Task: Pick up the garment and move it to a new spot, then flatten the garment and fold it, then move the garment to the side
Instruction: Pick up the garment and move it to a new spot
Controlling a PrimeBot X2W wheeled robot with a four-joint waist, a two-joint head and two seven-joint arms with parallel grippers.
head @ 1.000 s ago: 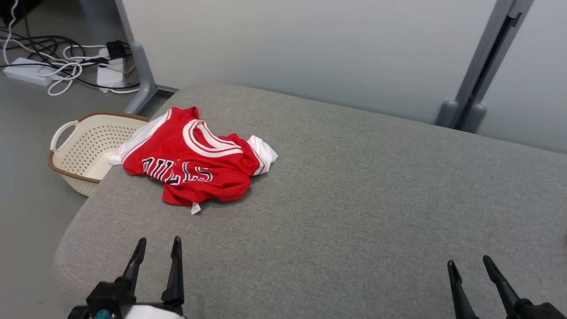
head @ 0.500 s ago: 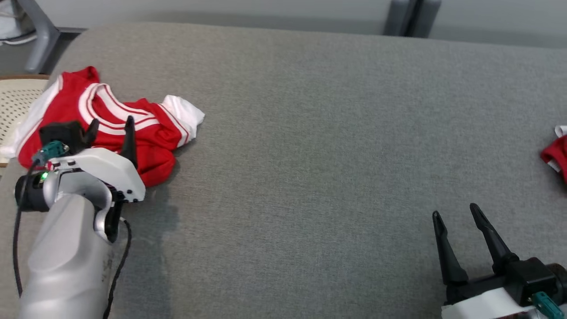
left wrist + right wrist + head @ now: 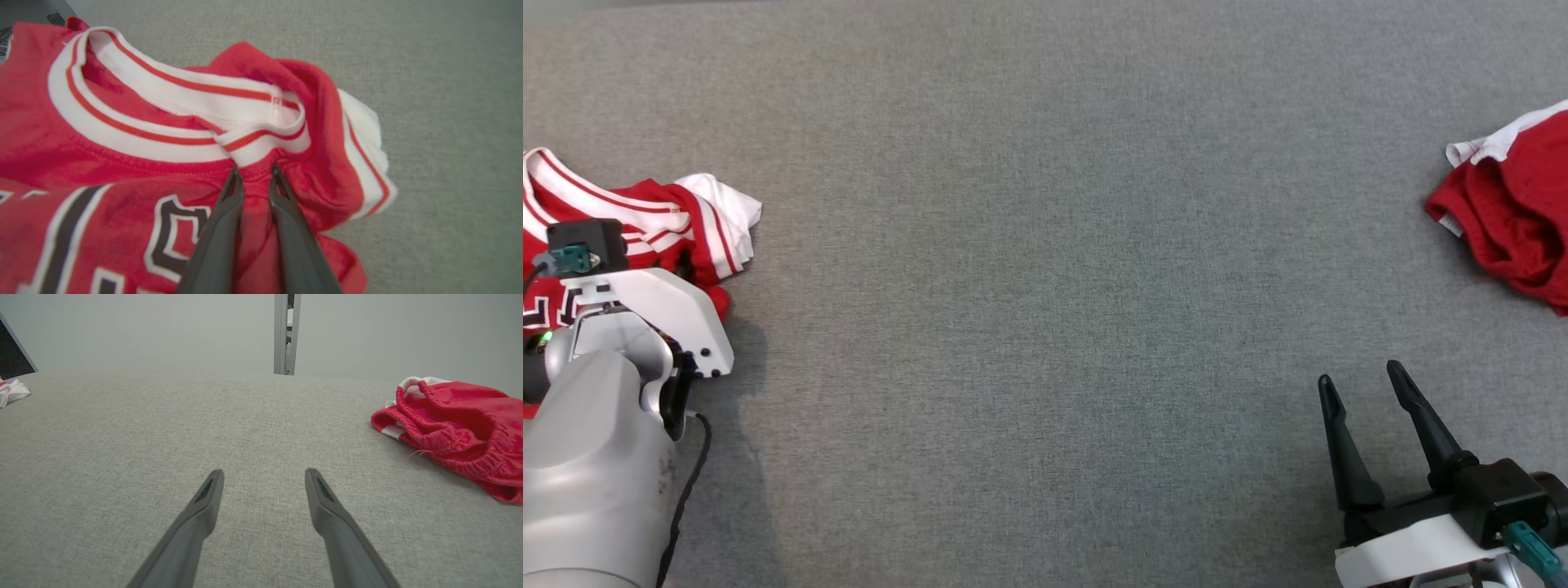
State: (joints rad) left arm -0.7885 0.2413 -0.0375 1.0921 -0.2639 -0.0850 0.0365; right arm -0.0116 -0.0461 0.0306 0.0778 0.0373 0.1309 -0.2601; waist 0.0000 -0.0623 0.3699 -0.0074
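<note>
- Head view: the garment (image 3: 645, 212) is crumpled at the far left edge of a big grey woven pad (image 3: 1045, 286), partly cut off by the frame. You can see the striped neck trim, one white sleeve and a bit of black lettering.
- The left arm's white wrist housing (image 3: 658, 314) and pale forearm (image 3: 588, 457) sit right in front of the garment and cover a good part of it.
- Right gripper (image 3: 1359, 373) is at the lower right, well apart from the garment, fingers spread wide over bare pad with nothing between them.
- A smaller red cloth (image 3: 1511, 220) with a white edge lies bunched at the right edge, clear of both arms.
- Left wrist view: the left gripper (image 3: 254, 172) is narrowed down, tips dug into the red fabric just below the white ribbed neck trim (image 3: 163, 122). A ridge of cloth is pinched between the fingers and wrinkles fan out from them.
- The fabric looks soft and knit. The lettering (image 3: 171, 228) is black with a white outline, and the sleeve (image 3: 363, 155) has a thin red stripe.
- Right wrist view: two dark tapered fingers held wide over the pad, touching nothing.
- The small red cloth sits to the right and has a gathered, elastic-looking hem.
- A grey post (image 3: 286, 335) stands against a pale wall (image 3: 143, 330).
- A white scrap (image 3: 12, 392) at the far left is probably the garment's sleeve, but it's too small to be sure.
</note>
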